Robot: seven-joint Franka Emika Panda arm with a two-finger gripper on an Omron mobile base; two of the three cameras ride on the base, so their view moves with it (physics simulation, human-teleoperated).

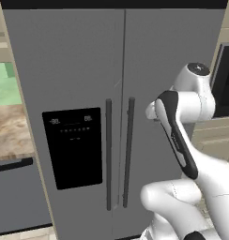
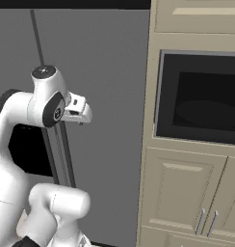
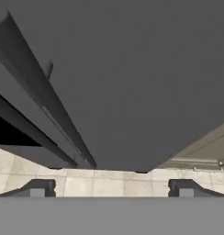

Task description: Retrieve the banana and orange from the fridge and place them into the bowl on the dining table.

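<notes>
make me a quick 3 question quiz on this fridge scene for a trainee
1. True or false: both doors of the fridge are shut.
2. Where does the black dispenser panel sit, seen from the left base view?
A. on the fridge's left door
B. on the fridge's right door
C. on the beige cabinet
3. Fill in: the gripper has its fingertips standing wide apart, so it is ____.

Key
1. true: the two dark handles run side by side at the closed seam.
2. A
3. open, with nothing between the tips.
</notes>
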